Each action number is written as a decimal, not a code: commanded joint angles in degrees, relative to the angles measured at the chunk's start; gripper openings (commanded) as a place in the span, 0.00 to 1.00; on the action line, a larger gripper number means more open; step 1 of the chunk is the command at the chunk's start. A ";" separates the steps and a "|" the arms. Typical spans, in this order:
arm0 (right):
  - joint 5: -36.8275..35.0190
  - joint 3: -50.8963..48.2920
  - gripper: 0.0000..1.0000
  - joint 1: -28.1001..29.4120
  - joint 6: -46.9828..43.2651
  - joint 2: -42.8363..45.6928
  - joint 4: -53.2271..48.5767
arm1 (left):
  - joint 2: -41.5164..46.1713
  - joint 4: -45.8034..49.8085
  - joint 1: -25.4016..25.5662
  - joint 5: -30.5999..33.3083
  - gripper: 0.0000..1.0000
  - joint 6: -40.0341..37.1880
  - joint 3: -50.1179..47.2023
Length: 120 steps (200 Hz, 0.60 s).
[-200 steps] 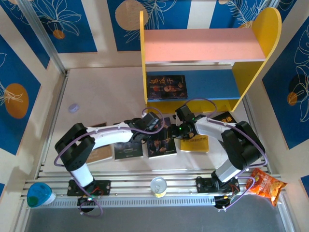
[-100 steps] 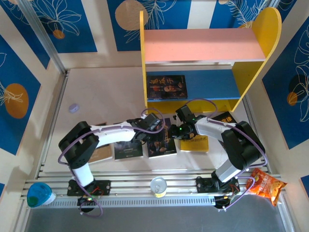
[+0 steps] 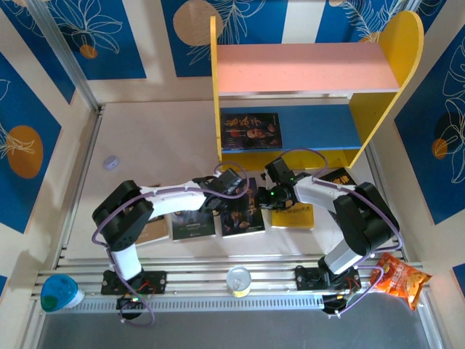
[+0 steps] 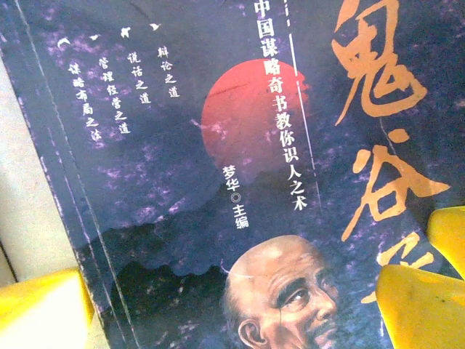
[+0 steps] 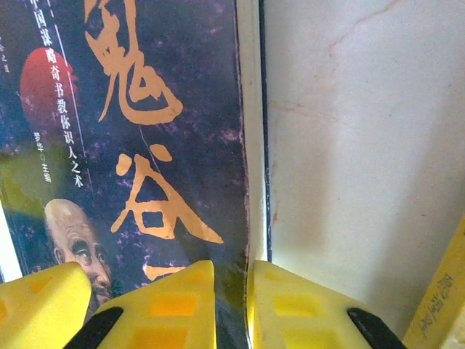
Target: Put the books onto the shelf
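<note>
The shelf (image 3: 305,69) stands at the back, with one portrait-cover book (image 3: 251,131) lying on its lower tier. In front of it, a row of books lies on the table: a tan one (image 3: 149,233), a black one (image 3: 192,225), a dark portrait-cover book (image 3: 243,217) (image 4: 240,145) (image 5: 145,109), a yellow one (image 3: 293,217) and a black one (image 3: 341,177). My right gripper (image 3: 261,201) (image 5: 231,305) is shut on the right edge of the portrait-cover book on the table. My left gripper (image 3: 245,198) (image 4: 240,313) hovers open just over that cover, its fingers (image 4: 43,305) wide apart.
An orange snack bag (image 3: 398,278) lies at the near right corner. A cup (image 3: 238,280) and a teal-lidded tub (image 3: 58,292) sit on the front rail. A small round disc (image 3: 110,162) lies at the left. The yellow book's edge (image 5: 439,305) is close to my right fingers.
My right gripper's jaws have closed onto the book's right edge. The left arm has shifted slightly right, its gripper still open over the cover.
</note>
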<state>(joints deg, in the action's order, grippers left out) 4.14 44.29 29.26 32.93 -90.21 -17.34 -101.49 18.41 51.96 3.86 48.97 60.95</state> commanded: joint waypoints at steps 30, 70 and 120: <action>3.89 0.76 0.14 2.21 -0.23 -2.02 -0.01 | 10.48 -16.77 -0.75 -11.77 0.98 -3.45 -6.31; 4.21 4.68 0.13 5.74 0.44 -4.27 0.86 | 16.72 -14.60 -1.60 -9.46 0.98 -3.57 -9.54; 4.64 8.97 0.13 8.34 0.73 -6.37 1.08 | 20.16 -9.48 -2.57 -4.58 0.97 -2.17 -12.42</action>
<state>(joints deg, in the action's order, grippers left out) 3.77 50.46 34.52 33.19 -94.87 -19.16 -83.07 11.40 49.25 1.13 46.19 49.30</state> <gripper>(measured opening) 0.131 0.977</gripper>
